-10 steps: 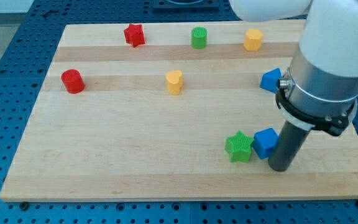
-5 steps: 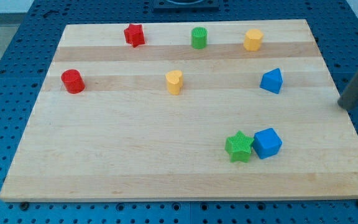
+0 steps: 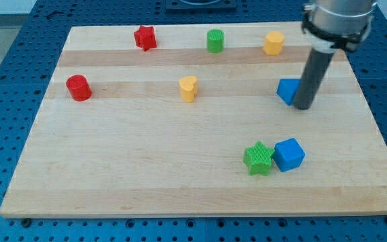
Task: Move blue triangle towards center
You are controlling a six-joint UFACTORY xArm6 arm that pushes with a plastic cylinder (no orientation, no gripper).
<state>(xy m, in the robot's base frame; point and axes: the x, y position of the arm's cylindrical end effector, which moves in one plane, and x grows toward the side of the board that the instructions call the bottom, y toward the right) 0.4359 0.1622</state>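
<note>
The blue triangle (image 3: 287, 91) lies on the wooden board (image 3: 146, 168) at the view's right, partly hidden by my rod. My tip (image 3: 304, 106) stands right against the triangle's right side, touching or nearly touching it. The rod rises straight up to the view's top right.
A blue cube (image 3: 289, 154) and a green star (image 3: 258, 158) sit together at the lower right. A yellow heart (image 3: 189, 88) is near the middle. A red cylinder (image 3: 78, 88) is at the left. A red star (image 3: 144, 37), green cylinder (image 3: 215, 40) and yellow block (image 3: 273, 42) line the top.
My rod went from beside the blue cube out past the board's right edge, then came back in to the blue triangle's right side. The triangle has shifted slightly left.
</note>
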